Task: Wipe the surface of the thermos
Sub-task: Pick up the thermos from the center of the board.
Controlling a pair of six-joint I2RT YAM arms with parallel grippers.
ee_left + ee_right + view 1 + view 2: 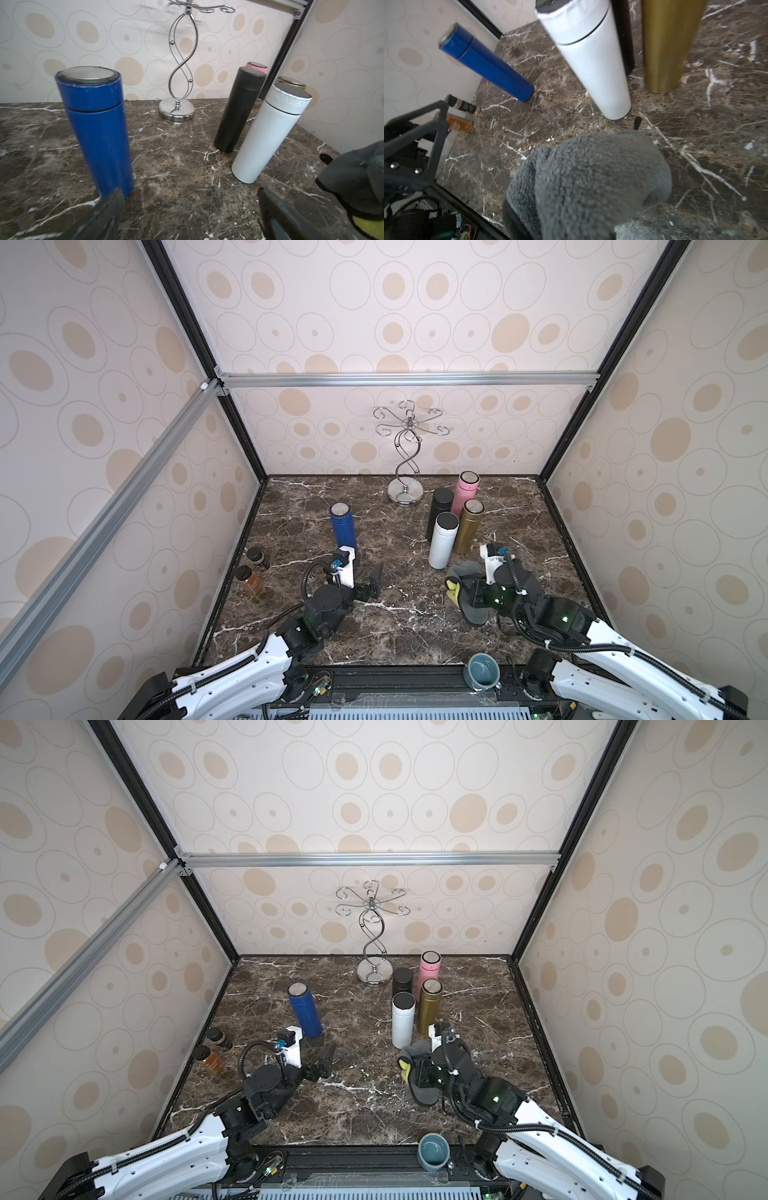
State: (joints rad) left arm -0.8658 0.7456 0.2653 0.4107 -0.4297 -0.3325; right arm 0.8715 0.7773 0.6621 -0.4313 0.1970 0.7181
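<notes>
Left end effector (189, 209) released; right end effector (462, 581) clenched on grey cloth (591, 182); jar labels (466, 107) blurred.

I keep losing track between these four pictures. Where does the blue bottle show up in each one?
Top view: blue bottle stands alone, left of centre on the marble table.
Top view: blue bottle in the same place, left of centre.
Left wrist view: blue bottle close up, nearest the camera.
Right wrist view: blue bottle farther off, by the wall.
Shared landmark: the white bottle, seen in all four.
</notes>
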